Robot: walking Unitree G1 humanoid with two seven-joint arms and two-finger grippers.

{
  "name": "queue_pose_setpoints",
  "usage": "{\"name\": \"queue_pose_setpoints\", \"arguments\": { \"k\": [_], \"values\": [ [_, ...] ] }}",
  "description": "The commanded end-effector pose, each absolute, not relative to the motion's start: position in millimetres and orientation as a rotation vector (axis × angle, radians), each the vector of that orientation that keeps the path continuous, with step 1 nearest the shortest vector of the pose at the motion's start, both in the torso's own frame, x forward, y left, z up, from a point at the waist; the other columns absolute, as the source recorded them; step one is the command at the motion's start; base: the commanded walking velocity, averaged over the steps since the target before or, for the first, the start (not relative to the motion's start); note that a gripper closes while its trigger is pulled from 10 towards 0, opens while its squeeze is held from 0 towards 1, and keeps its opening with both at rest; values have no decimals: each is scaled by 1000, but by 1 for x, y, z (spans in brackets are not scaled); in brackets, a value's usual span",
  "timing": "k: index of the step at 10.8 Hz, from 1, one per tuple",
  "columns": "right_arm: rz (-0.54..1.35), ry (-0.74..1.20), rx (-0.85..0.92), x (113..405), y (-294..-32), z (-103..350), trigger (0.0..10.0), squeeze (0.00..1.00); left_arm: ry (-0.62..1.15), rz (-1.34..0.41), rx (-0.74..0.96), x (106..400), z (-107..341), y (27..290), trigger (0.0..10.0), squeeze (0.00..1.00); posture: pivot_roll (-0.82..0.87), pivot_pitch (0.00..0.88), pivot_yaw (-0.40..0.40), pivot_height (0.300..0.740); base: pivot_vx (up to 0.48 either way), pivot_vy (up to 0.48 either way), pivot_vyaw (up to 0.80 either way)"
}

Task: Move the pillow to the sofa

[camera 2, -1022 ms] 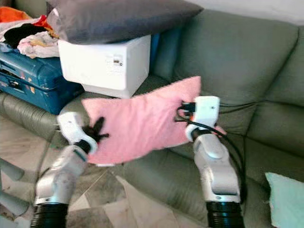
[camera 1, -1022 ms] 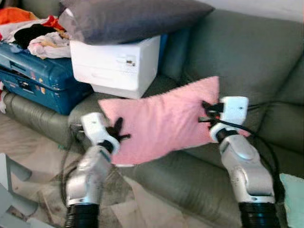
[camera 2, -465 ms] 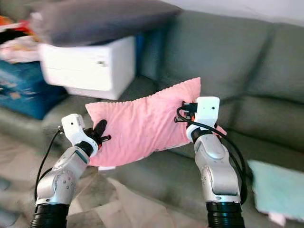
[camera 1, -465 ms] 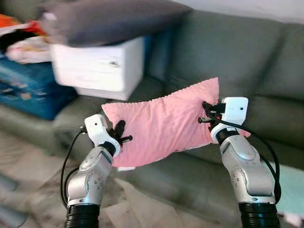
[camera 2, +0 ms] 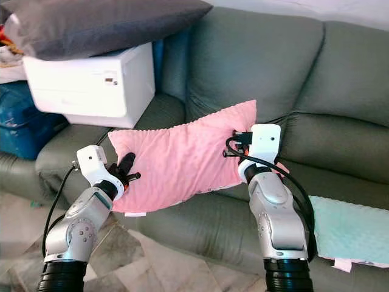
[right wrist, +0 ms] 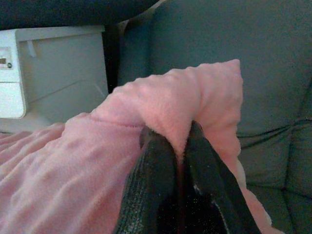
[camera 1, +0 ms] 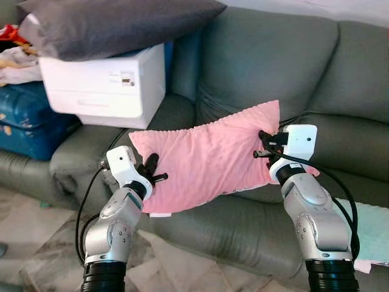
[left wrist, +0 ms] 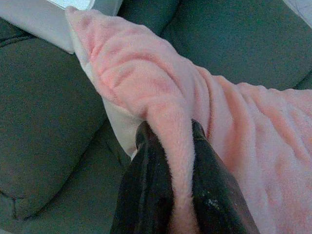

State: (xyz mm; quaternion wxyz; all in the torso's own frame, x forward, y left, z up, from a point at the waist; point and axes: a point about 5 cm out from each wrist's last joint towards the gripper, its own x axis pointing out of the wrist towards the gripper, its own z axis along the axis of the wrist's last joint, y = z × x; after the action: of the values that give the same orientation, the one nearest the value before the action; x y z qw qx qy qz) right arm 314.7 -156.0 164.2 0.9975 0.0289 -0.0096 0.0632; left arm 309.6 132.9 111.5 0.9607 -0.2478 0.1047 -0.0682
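Observation:
A fluffy pink pillow hangs in the air between my two arms, just above the seat of the grey-green sofa. My left gripper is shut on the pillow's left end; in the left wrist view its black fingers pinch a fold of pink fabric. My right gripper is shut on the pillow's right end, and the right wrist view shows a ridge of the pillow squeezed between its fingers. The pillow's far lower corner peeks out past my right gripper.
A white box-like appliance sits on the sofa's left seat with a large dark grey cushion on top. A blue suitcase with clothes lies further left. A mint-green cloth rests on the right seat. Marble floor lies below.
The camera has swung right: the suitcase and white appliance slid left, and more of the sofa and the mint cloth came into view. Both grippers still hold the pillow the same way.

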Motion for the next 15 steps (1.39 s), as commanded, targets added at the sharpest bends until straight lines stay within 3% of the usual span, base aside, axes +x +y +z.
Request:
{"name": "queue_pose_setpoints", "arguments": {
  "k": [1, 11, 15],
  "values": [
    [131, -60, 52, 315, -155, 175, 10000, 0, 203, -138, -472, 313, 115, 132, 10000, 0, -175, 0, -24, 740, 0, 0, -788],
    [131, -55, 50, 314, -155, 174, 10000, 0, 231, -138, -498, 313, 110, 132, 10000, 0, -176, 0, -23, 740, 0, 0, -765],
    [135, -60, 55, 313, -155, 174, 10000, 0, 243, -132, -510, 313, 110, 130, 10000, 0, -176, 0, -27, 740, 0, 0, 0]
  ]
}}
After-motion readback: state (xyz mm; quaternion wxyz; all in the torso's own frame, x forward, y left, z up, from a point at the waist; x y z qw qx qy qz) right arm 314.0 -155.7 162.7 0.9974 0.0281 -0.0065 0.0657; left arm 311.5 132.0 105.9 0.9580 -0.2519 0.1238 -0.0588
